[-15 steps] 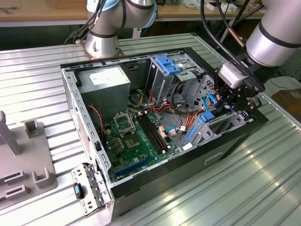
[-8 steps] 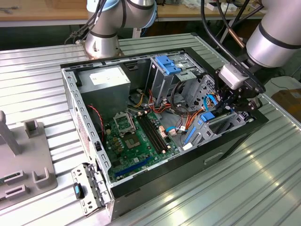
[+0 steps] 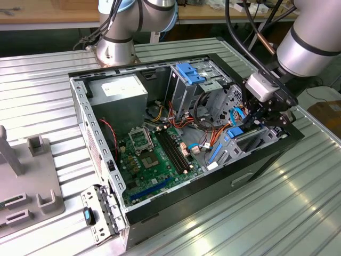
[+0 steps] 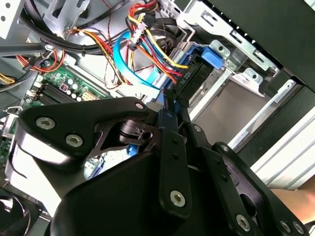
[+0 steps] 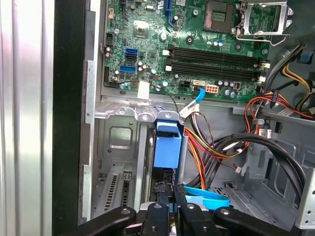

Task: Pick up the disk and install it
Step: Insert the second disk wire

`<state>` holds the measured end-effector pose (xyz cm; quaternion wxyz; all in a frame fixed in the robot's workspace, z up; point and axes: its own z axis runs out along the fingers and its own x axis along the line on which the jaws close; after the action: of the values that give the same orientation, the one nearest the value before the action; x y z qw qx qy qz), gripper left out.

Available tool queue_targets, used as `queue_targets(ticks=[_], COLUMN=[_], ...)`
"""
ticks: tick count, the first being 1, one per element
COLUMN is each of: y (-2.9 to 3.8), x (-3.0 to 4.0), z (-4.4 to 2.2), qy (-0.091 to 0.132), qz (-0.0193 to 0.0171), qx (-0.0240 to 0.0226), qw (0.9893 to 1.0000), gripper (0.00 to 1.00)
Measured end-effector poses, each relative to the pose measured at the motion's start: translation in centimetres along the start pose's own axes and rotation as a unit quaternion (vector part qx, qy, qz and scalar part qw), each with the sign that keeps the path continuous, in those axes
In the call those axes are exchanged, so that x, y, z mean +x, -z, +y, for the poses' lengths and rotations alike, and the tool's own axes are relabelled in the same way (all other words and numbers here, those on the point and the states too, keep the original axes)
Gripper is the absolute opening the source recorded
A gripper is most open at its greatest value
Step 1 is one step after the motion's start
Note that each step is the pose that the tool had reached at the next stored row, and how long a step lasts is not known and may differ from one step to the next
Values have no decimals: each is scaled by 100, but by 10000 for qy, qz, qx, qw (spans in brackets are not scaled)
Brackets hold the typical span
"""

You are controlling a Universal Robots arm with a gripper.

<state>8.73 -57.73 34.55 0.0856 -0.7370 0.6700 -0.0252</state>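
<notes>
The gripper (image 3: 265, 114) reaches into the open case (image 3: 160, 208) at its drive-bay corner, fingers (image 5: 170, 206) clenched on the disk (image 5: 167, 142), which stands on edge, blue rail showing, in the bay by the case wall. The motherboard (image 3: 154, 160) lies across the case floor beside that bay, cables (image 5: 221, 142) bunched between.

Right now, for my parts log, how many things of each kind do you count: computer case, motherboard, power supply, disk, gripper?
computer case: 1
motherboard: 1
power supply: 1
disk, blue-railed, standing on edge between the fingers of the gripper: 1
gripper: 1
Total: 5
</notes>
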Motion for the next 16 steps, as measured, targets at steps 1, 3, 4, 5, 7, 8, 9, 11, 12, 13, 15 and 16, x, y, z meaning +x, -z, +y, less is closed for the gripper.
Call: queue_targets(ticks=[1,3,4,5,7,8,9,11,12,13,15,16], y=[-1,-1,-1,-1,-3,-5,-5,-6,-7,-11,-21,-27], x=[-14,-14,-15,-15,-14,-12,-11,-6,-3,-1,-1,0], z=[-2,-1,-1,-1,-14,-22,-22,-23,-23,-23,-19,-15], qy=[0,0,-2,-4,-11,-20,-34,-111,-170,-232,-253,-255], qz=[0,0,0,1,3,4,6,19,29,38,41,42], qx=[0,0,0,0,1,1,2,8,13,18,20,21], qw=[10000,10000,10000,10000,10000,10000,10000,9999,9998,9997,9997,9997], gripper=[16,16,16,16,16,16,16,16,16,16,16,16])
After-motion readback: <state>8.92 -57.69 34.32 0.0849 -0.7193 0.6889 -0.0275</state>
